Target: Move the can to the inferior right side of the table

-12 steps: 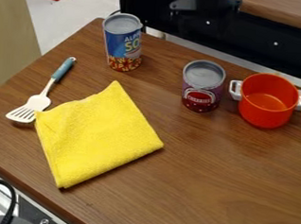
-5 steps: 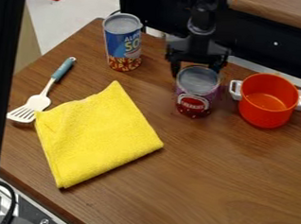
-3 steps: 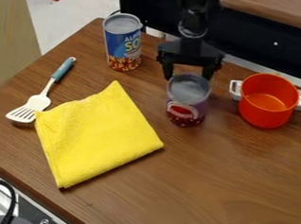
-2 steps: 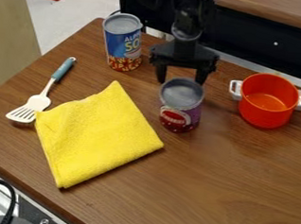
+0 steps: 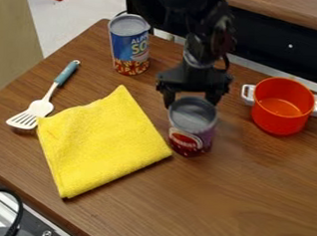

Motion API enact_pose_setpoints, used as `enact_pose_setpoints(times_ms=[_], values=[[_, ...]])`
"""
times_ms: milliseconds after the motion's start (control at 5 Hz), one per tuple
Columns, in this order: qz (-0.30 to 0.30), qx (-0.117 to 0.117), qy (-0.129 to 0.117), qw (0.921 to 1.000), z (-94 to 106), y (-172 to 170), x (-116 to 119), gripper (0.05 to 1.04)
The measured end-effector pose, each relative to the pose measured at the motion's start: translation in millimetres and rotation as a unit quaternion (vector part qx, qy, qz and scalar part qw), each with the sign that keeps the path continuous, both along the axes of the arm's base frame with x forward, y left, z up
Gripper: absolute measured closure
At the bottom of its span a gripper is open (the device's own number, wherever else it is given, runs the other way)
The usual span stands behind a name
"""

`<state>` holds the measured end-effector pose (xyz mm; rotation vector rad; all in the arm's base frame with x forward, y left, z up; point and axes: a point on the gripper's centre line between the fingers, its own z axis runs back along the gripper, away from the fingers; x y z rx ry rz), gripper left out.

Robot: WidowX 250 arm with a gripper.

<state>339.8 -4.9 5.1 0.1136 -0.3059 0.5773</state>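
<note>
Standing upright near the middle of the wooden counter (image 5: 257,195), just right of the yellow cloth's (image 5: 103,142) right corner, is the purple and red can (image 5: 191,129). The black end effector (image 5: 191,102) is at its far side, fingers spread wide about the rim; whether they grip it firmly is hard to tell. The task looks partly done at best: the can is well short of the near right area, so the trip toward that side remains.

camera view | from above table (image 5: 257,195) | faces slantwise down | fairly near
</note>
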Motion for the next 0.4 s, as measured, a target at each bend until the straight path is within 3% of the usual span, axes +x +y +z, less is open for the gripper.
enact_pose_setpoints(times_ms=[200,400], values=[[0.036,-0.007,-0.017,0.9992,-4.5,-19,-13,0.087],[0.033,-0.011,-0.013,0.9993,-9.5,-38,-24,0.087]])
